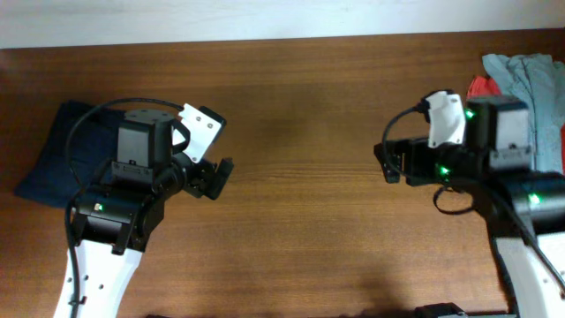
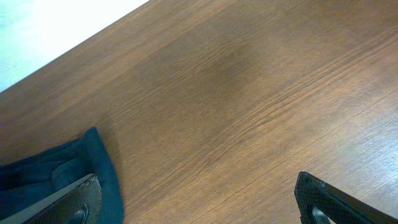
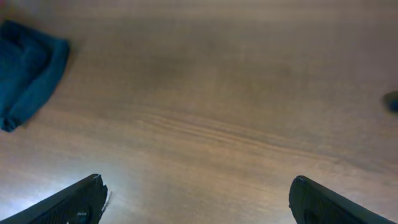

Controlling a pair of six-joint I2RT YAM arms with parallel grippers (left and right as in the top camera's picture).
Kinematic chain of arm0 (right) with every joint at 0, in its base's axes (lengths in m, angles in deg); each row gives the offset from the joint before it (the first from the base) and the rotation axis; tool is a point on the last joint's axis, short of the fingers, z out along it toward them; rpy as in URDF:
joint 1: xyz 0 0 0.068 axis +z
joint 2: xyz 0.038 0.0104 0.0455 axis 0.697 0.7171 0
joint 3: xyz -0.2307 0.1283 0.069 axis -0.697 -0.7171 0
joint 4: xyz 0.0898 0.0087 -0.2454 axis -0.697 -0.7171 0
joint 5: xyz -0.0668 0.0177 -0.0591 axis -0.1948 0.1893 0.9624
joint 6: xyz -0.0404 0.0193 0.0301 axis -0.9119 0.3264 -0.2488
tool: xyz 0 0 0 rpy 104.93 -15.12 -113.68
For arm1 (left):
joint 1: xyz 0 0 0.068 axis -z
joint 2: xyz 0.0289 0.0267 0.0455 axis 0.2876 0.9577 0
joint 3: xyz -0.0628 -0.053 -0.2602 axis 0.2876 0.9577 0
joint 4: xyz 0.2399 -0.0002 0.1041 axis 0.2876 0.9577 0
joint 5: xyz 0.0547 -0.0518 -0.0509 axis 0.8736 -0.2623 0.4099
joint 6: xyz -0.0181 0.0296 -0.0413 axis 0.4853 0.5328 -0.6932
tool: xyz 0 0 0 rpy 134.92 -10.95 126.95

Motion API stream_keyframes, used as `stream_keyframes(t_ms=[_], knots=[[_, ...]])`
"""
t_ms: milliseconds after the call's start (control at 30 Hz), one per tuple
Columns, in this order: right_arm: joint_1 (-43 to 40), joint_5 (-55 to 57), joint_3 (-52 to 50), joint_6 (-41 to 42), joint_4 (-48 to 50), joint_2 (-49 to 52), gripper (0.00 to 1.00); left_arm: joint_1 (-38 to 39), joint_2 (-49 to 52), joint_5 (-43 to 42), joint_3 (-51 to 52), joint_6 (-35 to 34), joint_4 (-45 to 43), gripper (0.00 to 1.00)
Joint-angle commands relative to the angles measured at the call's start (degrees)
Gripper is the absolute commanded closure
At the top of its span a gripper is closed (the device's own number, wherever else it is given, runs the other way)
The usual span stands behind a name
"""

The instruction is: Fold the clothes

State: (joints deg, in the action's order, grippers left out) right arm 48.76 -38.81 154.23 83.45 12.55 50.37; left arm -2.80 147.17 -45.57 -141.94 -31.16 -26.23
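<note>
Just beside the dark navy shorts [image 1: 53, 155], we see the left gripper [image 2: 199, 208] with its fingers [image 2: 78, 200] spread wide. They hold nothing, and only bare wood shows between them. Well apart from the shorts, across the wooden table [image 1: 300, 106], the right gripper [image 3: 199, 202] is also spread wide and empty. The shorts lie as a compact bundle, partly under the left arm. Far from the shorts, at the opposite end, a light grey shirt [image 1: 530, 75] lies beside a red cloth [image 1: 478, 87]. A white wall [image 1: 265, 18] runs behind.
</note>
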Motion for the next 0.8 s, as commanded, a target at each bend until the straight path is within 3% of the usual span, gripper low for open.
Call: stream_keyframes(t_ms=[0, 367, 533, 667, 767], knots=[[-0.11, 3.8, 0.74, -0.9, -0.07, -0.44, 0.01, 0.22, -0.26, 1.46, -0.68, 1.27, 0.04, 0.01], [-0.11, 4.11, 0.74, -0.9, -0.57, 1.7, 0.01, 0.2, -0.26, 1.44, -0.68, 1.27, 0.04, 0.01], [-0.17, 11.76, 0.74, -0.92, -6.03, 1.57, 0.01, 0.2, -0.26, 1.44, -0.68, 1.27, 0.04, 0.01], [-0.11, 15.93, -1.29, -0.92, -1.57, -2.27, 0.01, 0.2, -0.26, 1.44, -0.68, 1.27, 0.04, 0.01], [-0.15, 16.09, -8.59, -0.9, 4.59, -9.55, 0.02, 0.2, -0.26, 1.44, -0.68, 1.27, 0.04, 0.01]])
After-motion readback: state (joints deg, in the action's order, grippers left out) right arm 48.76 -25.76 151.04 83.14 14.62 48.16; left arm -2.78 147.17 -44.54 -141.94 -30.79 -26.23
